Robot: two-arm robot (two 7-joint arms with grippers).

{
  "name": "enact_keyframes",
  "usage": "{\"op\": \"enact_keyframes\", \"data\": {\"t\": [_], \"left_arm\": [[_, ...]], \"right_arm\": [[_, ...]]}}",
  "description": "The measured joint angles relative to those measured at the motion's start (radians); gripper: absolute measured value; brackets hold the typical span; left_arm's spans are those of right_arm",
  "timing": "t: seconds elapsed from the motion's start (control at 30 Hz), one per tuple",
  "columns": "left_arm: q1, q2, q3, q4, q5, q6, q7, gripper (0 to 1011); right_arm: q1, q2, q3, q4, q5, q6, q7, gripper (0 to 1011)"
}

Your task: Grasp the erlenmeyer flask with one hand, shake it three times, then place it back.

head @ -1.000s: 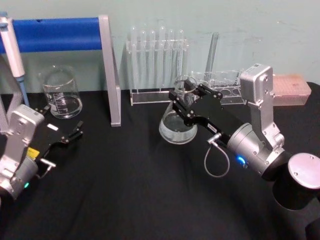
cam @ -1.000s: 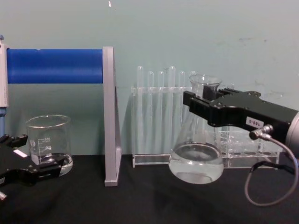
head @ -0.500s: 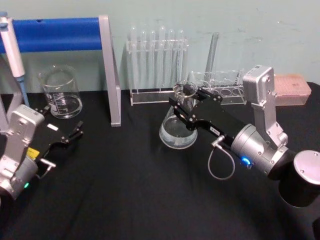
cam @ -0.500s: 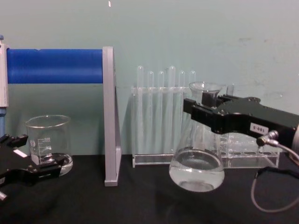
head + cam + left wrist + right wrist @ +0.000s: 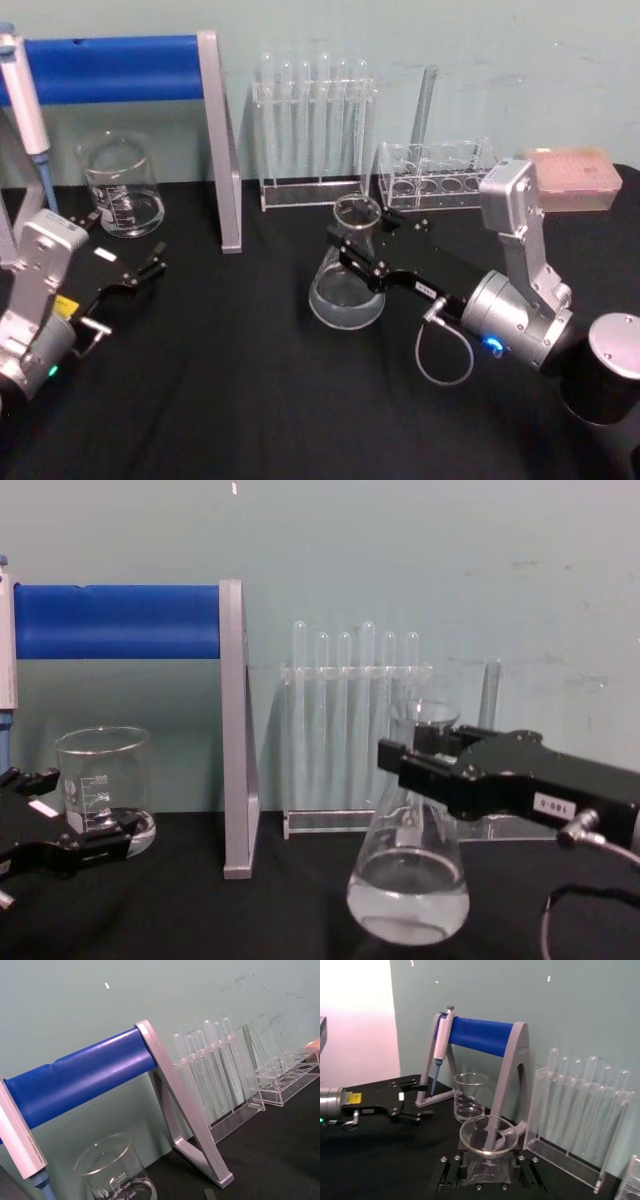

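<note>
Well, conical clear-glass erlenmeyer flask (image 5: 345, 295) w/ liquid, neck clamped in right hand (image 5: 350, 246) jaws, left gripper (image 5: 140, 272) parked, jaws apart.

Black table (image 5: 250, 400) carries a beaker (image 5: 122, 187); a pipette stand (image 5: 218, 140); a test-tube rack (image 5: 312, 130); a lower rack (image 5: 437, 175); a pink box (image 5: 570, 180); whether the erlenmeyer flask (image 5: 345, 290) touches it is unclear.

The beaker (image 5: 112, 1170) shows 400 and 300; the label (image 5: 553, 804) on the right claw (image 5: 410, 755) is partly readable.

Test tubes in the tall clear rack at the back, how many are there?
6 test tubes stand side by side in one row along the tall rack, against the back wall, behind the erlenmeyer flask that the right gripper holds. None looks hidden.
</note>
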Motion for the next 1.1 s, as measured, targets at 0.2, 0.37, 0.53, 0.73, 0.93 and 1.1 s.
{"op": "enact_keyframes", "data": {"t": [0.2, 0.37, 0.53, 0.73, 0.93, 1.1], "left_arm": [[0.0, 0.0, 0.0, 0.0, 0.0, 0.0, 0.0, 1001], [0.0, 0.0, 0.0, 0.0, 0.0, 0.0, 0.0, 1001], [0.0, 0.0, 0.0, 0.0, 0.0, 0.0, 0.0, 1001], [0.0, 0.0, 0.0, 0.0, 0.0, 0.0, 0.0, 1001], [0.0, 0.0, 0.0, 0.0, 0.0, 0.0, 0.0, 1001], [0.0, 0.0, 0.0, 0.0, 0.0, 0.0, 0.0, 1001]], "right_arm": [[0.006, 0.012, -0.022, 0.023, 0.013, -0.014, 0.015, 456], [0.011, 0.02, -0.038, 0.039, 0.02, -0.027, 0.026, 456], [0.024, 0.031, -0.058, 0.068, 0.044, -0.038, 0.062, 456], [0.039, 0.04, -0.083, 0.097, 0.058, -0.048, 0.089, 456], [0.049, 0.044, -0.1, 0.115, 0.069, -0.056, 0.1, 456], [0.055, 0.049, -0.116, 0.125, 0.079, -0.064, 0.103, 456]]}}
